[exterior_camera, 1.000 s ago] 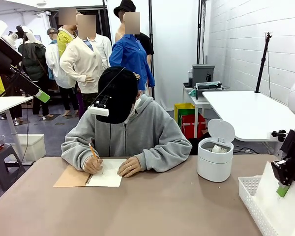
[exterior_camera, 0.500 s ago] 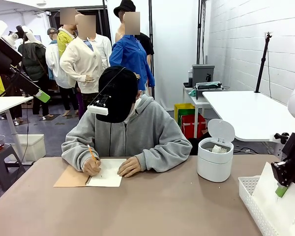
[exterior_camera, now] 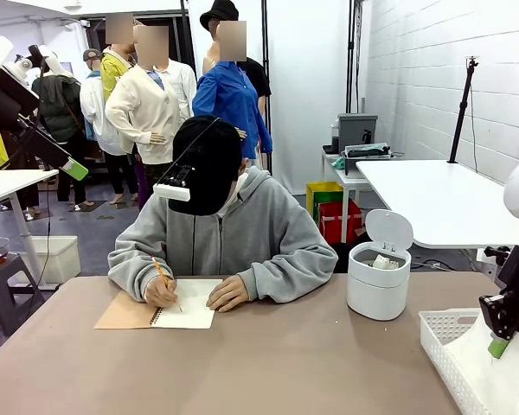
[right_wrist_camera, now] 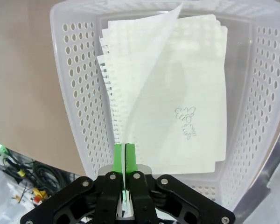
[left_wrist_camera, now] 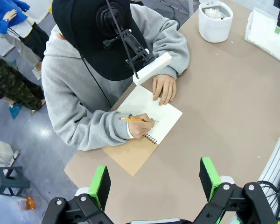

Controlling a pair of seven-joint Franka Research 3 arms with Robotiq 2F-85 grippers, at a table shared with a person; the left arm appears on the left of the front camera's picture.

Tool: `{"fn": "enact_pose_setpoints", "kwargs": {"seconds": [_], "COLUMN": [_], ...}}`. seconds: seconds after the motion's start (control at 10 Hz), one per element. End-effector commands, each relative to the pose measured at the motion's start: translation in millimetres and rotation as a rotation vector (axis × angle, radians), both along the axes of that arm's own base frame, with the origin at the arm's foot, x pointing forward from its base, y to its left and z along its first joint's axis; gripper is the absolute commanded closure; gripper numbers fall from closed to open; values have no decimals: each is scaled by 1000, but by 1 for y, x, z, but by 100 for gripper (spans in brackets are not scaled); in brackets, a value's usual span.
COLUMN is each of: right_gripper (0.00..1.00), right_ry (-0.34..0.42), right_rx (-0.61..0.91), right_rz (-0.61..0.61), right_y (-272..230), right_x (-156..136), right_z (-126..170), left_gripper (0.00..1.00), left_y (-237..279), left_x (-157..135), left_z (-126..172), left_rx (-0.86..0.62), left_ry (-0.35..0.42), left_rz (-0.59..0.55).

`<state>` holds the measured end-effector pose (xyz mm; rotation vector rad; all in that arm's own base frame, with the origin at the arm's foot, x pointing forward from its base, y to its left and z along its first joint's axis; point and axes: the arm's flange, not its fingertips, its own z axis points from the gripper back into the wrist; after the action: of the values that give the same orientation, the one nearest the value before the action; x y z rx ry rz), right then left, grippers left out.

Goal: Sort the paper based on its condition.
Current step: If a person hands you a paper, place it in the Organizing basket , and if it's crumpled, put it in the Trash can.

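While a person in a gray hoodie (exterior_camera: pixel 242 238) writes at the far side of the brown table (exterior_camera: pixel 268 363), the right gripper (right_wrist_camera: pixel 125 156) hangs over a white perforated basket (right_wrist_camera: pixel 72 93), its green pads pressed together on the edge of a flat sheet of paper (right_wrist_camera: pixel 144 88) that curves up from its jaws toward 12 o'clock. Beneath that sheet, in the right wrist view, more flat torn-out sheets (right_wrist_camera: pixel 196 107) lie stacked in the basket, the top one bearing a small pencil scribble. Seen from the front, the basket (exterior_camera: pixel 445 350) sits at the table's 4 o'clock corner with the right gripper (exterior_camera: pixel 498 346) above it. At 2 o'clock on the table stands a small white lidded bin (exterior_camera: pixel 378 277), lid raised, with crumpled paper wads (exterior_camera: pixel 383 261) inside. The person's one hand holds an orange pencil (exterior_camera: pixel 164 278) over a spiral notebook (exterior_camera: pixel 160 307) at 10 o'clock; the other hand (exterior_camera: pixel 228 292) rests on the page. The left gripper (left_wrist_camera: pixel 154 179) hovers high above the near side of the table with its green pads spread wide apart, holding nothing.
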<state>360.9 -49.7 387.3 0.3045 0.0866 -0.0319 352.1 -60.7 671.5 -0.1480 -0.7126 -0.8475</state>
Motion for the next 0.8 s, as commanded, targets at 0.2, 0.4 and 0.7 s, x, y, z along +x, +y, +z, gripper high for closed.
{"fn": "enact_pose_setpoints", "kwargs": {"seconds": [0.2,0.4,0.7], "right_gripper": [34,0,0], "right_ry": [59,61,43], "right_rx": [-30,-64,-102], "right_rz": [-12,-14,5], "right_y": [6,4,2], "right_x": [-35,-35,-36], "right_z": [-14,-9,0], "left_gripper": [0,0,0], "left_y": [0,0,0], "left_x": [1,1,1], "left_z": [-1,-1,-1], "left_rx": [-4,-4,-4], "left_ry": [-9,-9,-9], "left_rz": [3,3,3]}}
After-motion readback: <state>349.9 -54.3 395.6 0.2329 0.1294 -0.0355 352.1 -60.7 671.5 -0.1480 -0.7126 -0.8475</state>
